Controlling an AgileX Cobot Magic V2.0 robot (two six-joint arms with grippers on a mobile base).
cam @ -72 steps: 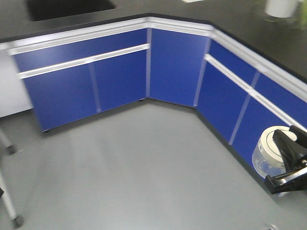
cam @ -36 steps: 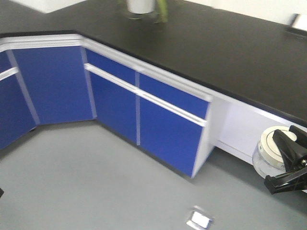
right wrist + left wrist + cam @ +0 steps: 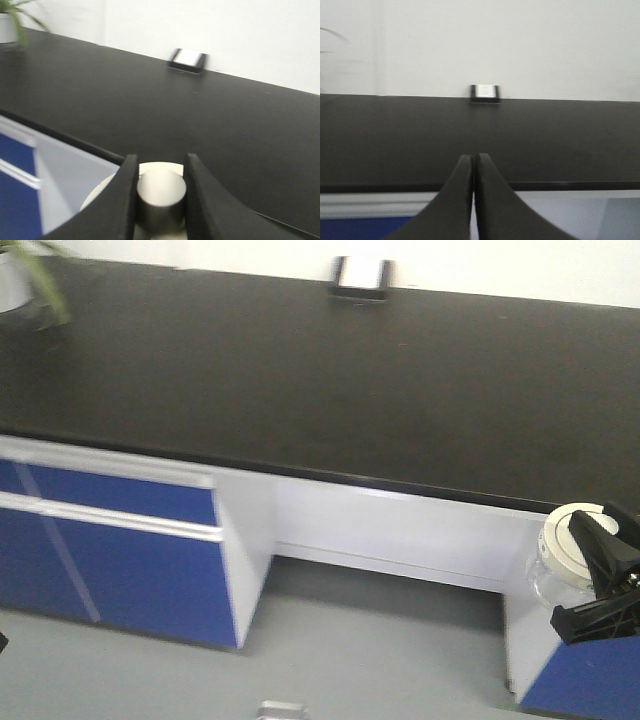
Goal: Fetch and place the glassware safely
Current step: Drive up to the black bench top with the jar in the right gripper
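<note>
Right gripper (image 3: 580, 575) first, front view: it is clamped on the glass jar (image 3: 556, 558), cream lid up, carried in the air at the lower right edge of the picture, off the front edge of the desk (image 3: 300, 370). The big change is the backdrop. A second ago this camera looked at a corner of blue cabinets (image 3: 100, 560); now the long black desk fills the frame, with a plant (image 3: 30, 280) at its far left and a small wall box (image 3: 360, 278) at the back. The jar sits in the same spot in the frame throughout, so the base is turning, not the arm. My read: fetching is done, this is the carry, and the desk now ahead looks like the setting-down place.

Left wrist view: the left gripper (image 3: 473, 160) is closed on nothing, fingertips pressed together, pointing at the desk and that wall box (image 3: 485, 93).

Right wrist view: the gripper (image 3: 161, 167) pinches the jar's central knob (image 3: 161, 192) between both fingers, lid rim (image 3: 97, 200) showing below.

Writing: none readable anywhere; the box and lid are too blurred.
</note>
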